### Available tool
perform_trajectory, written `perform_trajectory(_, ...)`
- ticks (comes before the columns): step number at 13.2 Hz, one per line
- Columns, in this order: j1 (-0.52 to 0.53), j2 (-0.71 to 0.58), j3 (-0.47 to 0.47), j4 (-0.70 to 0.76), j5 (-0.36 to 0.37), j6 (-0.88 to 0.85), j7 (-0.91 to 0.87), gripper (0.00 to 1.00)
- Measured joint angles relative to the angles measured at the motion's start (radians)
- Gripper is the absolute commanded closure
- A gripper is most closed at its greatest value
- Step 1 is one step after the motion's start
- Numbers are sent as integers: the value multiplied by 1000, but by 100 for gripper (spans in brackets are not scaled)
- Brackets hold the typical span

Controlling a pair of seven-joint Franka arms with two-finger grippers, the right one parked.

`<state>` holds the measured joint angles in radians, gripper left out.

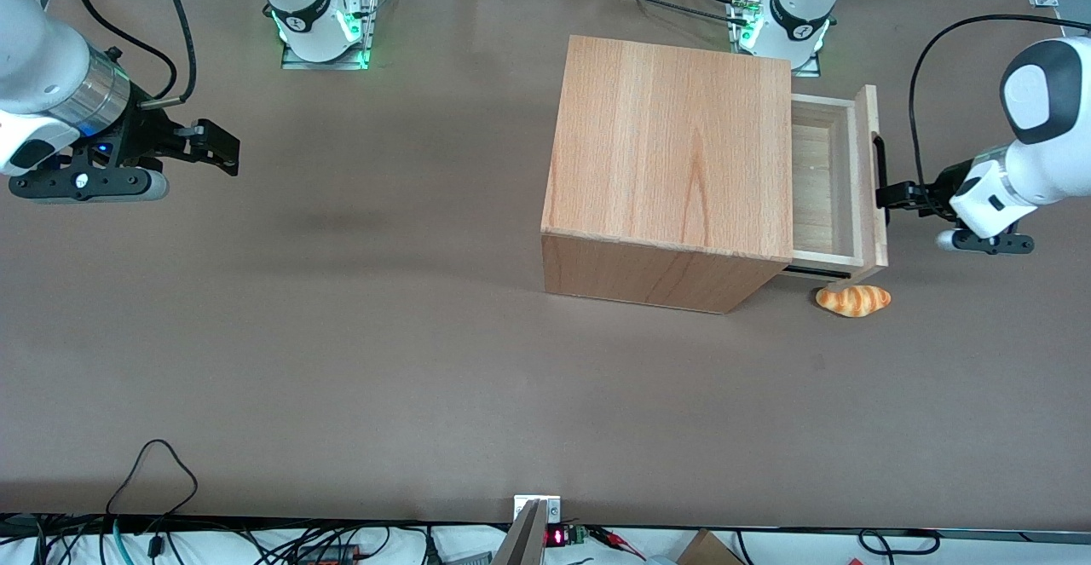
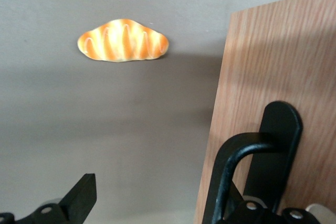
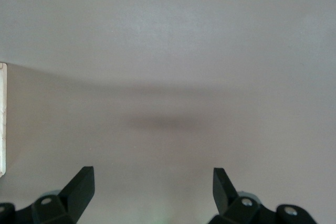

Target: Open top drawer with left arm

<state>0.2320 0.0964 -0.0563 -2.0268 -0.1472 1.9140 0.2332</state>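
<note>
The top drawer (image 1: pixel 816 190) stands pulled partway out of the wooden cabinet (image 1: pixel 673 147), its pale plank floor showing. Its thick front panel (image 1: pixel 869 122) faces the working arm's end of the table and carries a slim black bar handle (image 1: pixel 879 164). The left arm's gripper (image 1: pixel 895 197) is at the handle, level with the nearer part of the bar. In the left wrist view the gripper (image 2: pixel 152 203) is open: one finger (image 2: pixel 80 196) shows clear of the panel (image 2: pixel 273 61), and the other is hidden by the handle (image 2: pixel 247 153).
A toy bread loaf (image 1: pixel 852 300) lies on the brown table just nearer the front camera than the drawer's front corner; it also shows in the left wrist view (image 2: pixel 123 41). The arm bases stand along the table's edge farthest from the front camera.
</note>
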Motion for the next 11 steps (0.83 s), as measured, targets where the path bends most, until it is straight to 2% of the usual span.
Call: perform_trajectory(11,88,25,2,27,4,13,21,0)
